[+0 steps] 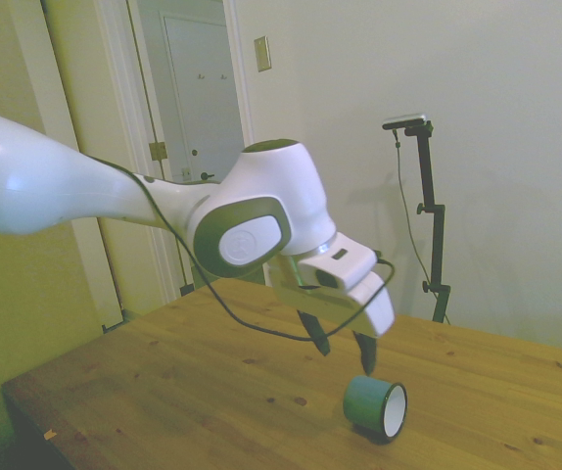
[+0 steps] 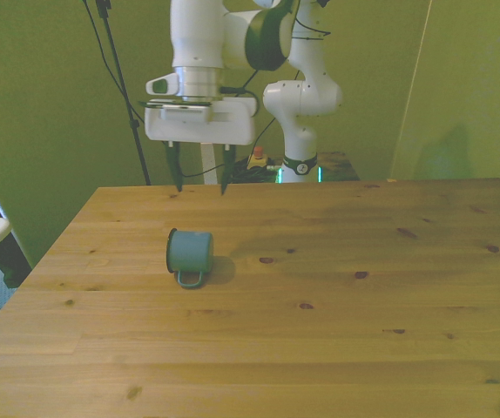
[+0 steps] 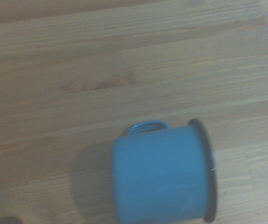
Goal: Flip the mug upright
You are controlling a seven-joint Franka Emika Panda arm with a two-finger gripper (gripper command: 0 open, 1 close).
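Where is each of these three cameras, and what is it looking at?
Side view: off one side of the table, looking across it; shows the arm, the open gripper above the mug.
Front view: across the table, facing the robot; shows its base, arm, gripper.
Wrist view: on the wrist, looking down at the mug; no robot parts.
All share the tipped mug.

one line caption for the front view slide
Open gripper hovers above a teal mug lying on its side on the wooden table.

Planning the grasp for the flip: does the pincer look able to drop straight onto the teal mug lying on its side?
Probably yes. The open pincer hangs above the small teal-green enamel mug, which lies on its side alone on the wooden table, with nothing between them. Its loop handle faces away from the arm.
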